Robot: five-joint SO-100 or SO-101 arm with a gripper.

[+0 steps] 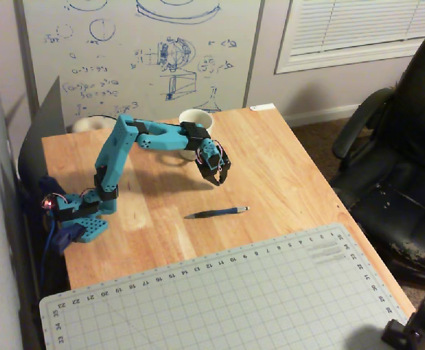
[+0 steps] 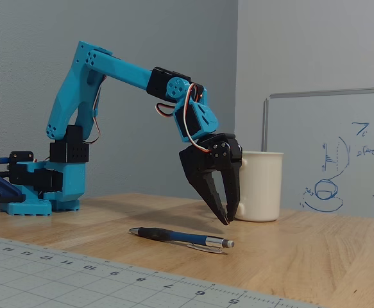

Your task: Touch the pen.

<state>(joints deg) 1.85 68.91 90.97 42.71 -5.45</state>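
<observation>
The wooden tabletop (image 1: 285, 168) is seen in both views, and the white mug (image 2: 262, 186) is taken as the landmark. A grey cutting mat (image 1: 219, 292) with a printed grid is laid on the tabletop, well apart from the mug, along the edge that is nearest to the overhead camera. The blue arm (image 2: 87, 83) is fixed at the left of the mug in the fixed view, and it is bent over toward the mug. In front of the mug the black tool (image 2: 225, 215) is held above the wood, with its tips pointed down. The two fingers are brought almost together, with only a narrow gap between them, and nothing is held. The pen (image 1: 216, 213) is laid flat on the tabletop between the mug and the mat, near the mat. Its silvery end is pointed to the right in both views. The pen is not touched by the tool.
</observation>
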